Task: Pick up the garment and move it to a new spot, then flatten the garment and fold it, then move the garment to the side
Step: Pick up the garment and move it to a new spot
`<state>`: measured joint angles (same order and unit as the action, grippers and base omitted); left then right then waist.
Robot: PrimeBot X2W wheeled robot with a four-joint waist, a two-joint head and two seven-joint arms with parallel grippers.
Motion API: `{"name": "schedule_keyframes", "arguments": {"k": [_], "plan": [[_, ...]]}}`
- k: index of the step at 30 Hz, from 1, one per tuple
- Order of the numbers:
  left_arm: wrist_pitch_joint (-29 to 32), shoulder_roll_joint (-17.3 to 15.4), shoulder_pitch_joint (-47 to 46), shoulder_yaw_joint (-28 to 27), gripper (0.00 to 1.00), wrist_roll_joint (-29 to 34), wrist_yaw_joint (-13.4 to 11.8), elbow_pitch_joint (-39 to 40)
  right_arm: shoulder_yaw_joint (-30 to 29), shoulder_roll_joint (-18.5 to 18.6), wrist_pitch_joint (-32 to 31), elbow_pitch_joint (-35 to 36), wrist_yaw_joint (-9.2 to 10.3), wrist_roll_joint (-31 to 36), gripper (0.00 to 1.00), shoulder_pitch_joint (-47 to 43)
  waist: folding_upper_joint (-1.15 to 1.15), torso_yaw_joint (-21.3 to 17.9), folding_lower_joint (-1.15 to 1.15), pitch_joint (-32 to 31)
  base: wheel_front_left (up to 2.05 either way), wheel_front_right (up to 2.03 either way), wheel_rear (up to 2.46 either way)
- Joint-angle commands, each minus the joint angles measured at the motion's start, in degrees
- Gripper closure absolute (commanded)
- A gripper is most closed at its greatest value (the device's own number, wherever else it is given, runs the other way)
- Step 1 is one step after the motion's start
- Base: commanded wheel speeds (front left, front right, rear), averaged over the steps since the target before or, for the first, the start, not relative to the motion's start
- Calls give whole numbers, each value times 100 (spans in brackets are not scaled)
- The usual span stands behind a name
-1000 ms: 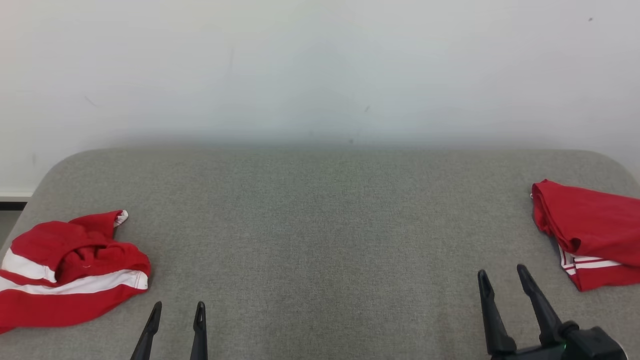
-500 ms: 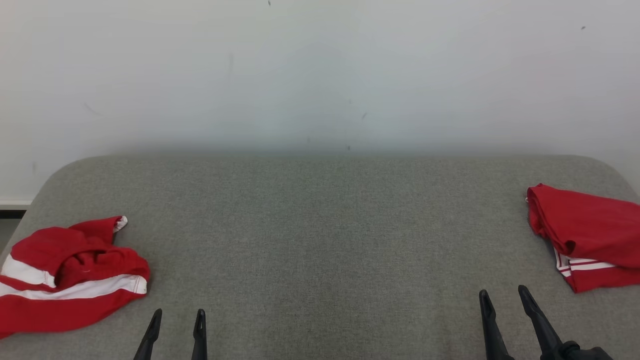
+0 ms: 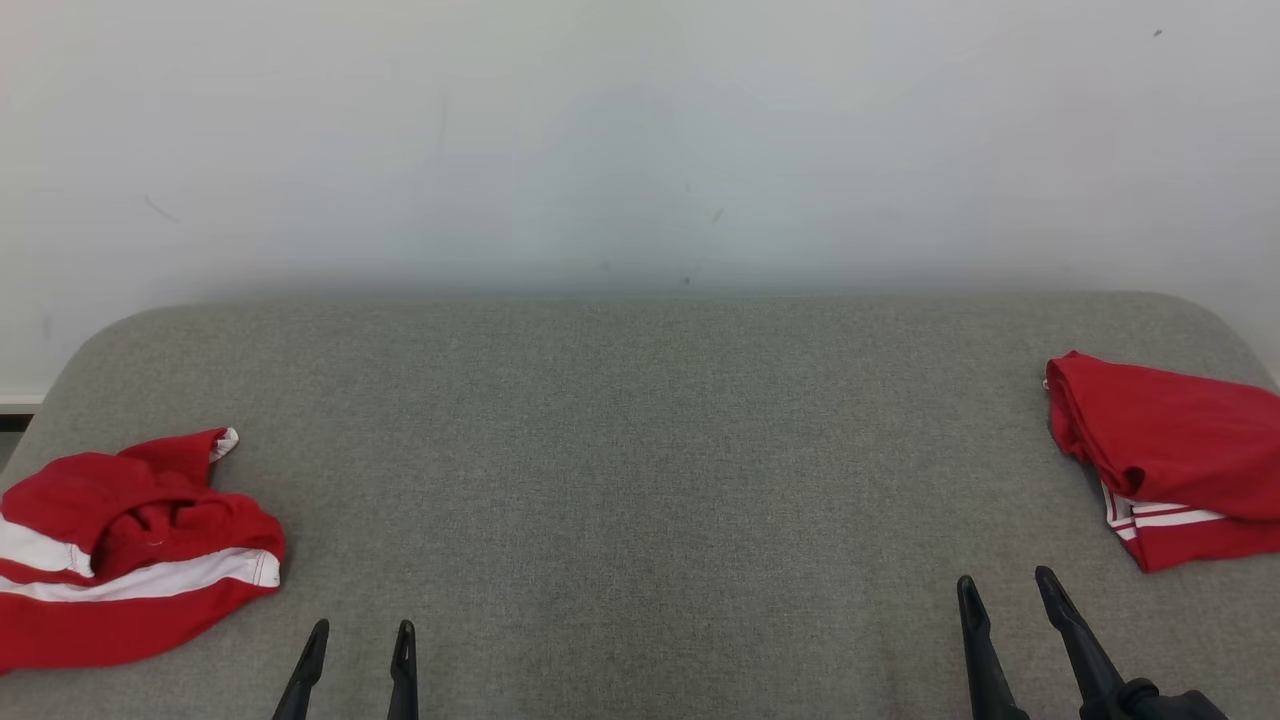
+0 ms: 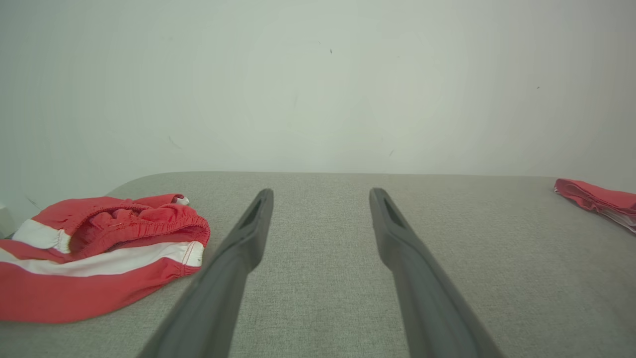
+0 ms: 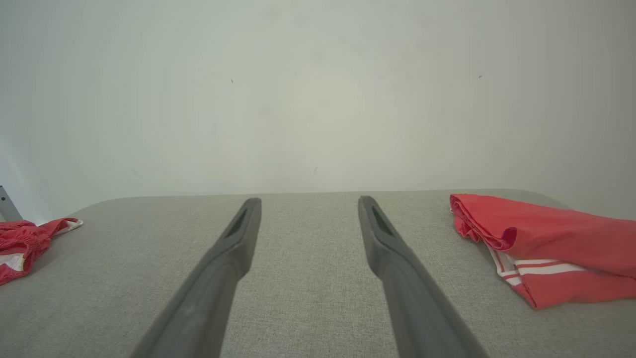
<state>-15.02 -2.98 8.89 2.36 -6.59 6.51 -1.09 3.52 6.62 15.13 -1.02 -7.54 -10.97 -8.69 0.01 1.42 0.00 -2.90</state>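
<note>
Fingers (image 3: 403, 655) of left gripper (image 3: 362, 628) and right gripper (image 3: 1005, 577) forward, low (apart, empty)

I note a grey padded bench (image 3: 640, 430) set against a pale wall (image 3: 640, 130). At its left side lies a crumpled red garment (image 3: 130, 545) with white stripes, partly cut off by the frame edge. At the right side lies a folded red garment (image 3: 1170, 455), with white stripes along its near edge. My left pincer (image 3: 362, 628) sits near left, fingers apart, gripping nothing. My right pincer (image 3: 1005, 578) is likewise at near right. Neither touches cloth.
</note>
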Motion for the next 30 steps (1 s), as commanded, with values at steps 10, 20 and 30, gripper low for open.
{"name": "schedule_keyframes", "arguments": {"k": [10, 20, 30], "plan": [[-14, 14, 11, 38, 0, -35, -20, -23, 7, 13, 4, -25, 12, 12, 0, -7, -1, 12, 0, -26, 0, 0, 0], [-13, 14, -3, 16, 0, -18, -28, -28, 72, 21, 4, -52, 12, -10, 0, -32, -1, 73, 0, -25, 0, 0, 0], [-13, 13, -35, -49, 0, -25, -51, -47, 205, 21, 4, -59, 12, -47, 0, -53, -1, 594, 0, 1, 0, 0, 0]]}}
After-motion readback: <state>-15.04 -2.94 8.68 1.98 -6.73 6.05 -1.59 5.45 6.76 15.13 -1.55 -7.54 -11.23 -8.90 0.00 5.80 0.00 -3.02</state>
